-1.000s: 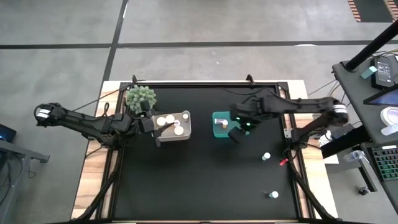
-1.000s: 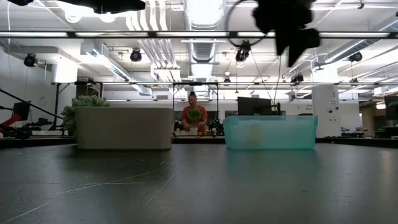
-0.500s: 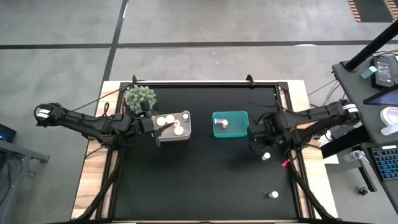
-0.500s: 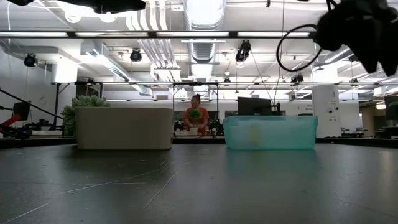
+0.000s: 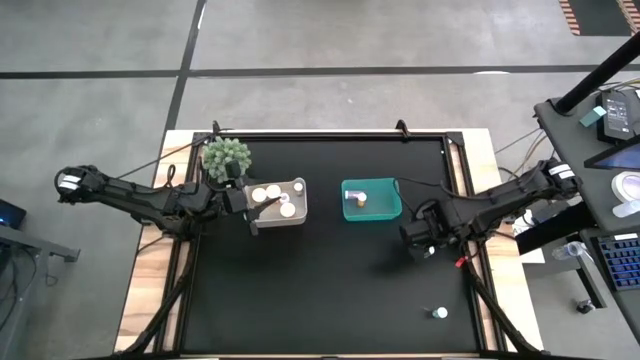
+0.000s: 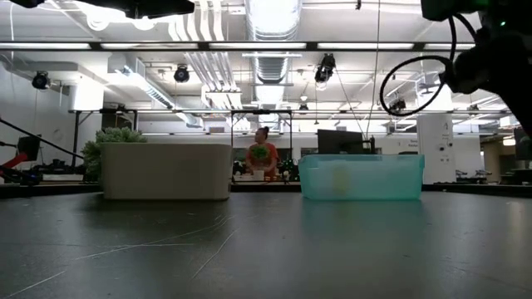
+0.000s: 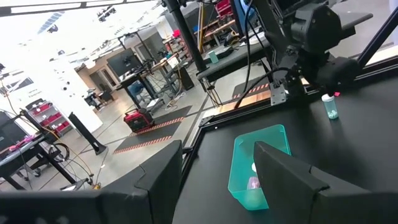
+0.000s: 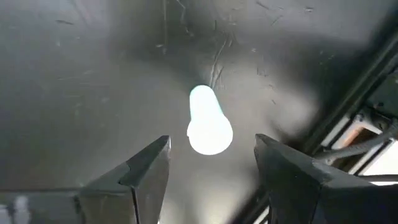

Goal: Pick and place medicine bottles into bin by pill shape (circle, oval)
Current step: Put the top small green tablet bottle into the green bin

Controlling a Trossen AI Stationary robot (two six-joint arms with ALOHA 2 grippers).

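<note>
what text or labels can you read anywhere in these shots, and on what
None can be read.
The bottle under the right claw: glare, no label legible.
The teal bin and white bin: no print visible.
The bottles in the white bin: plain white caps.
Signs in the room behind the table: too small and blurred.

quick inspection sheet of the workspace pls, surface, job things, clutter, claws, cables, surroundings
surface: black table top, wood edges.
job's things: white bin holds white-capped bottles; teal bin holds at least one; one bottle under the right claw; another bottle loose near the front right.
clutter: green plant beside the white bin.
claws: left claw over the white bin, open; right claw open, above the bottle, not gripping.
cables: thin cables along the table's back rail and on the arms.
surroundings: desk with devices to the right; a person far behind in the low view.
</note>
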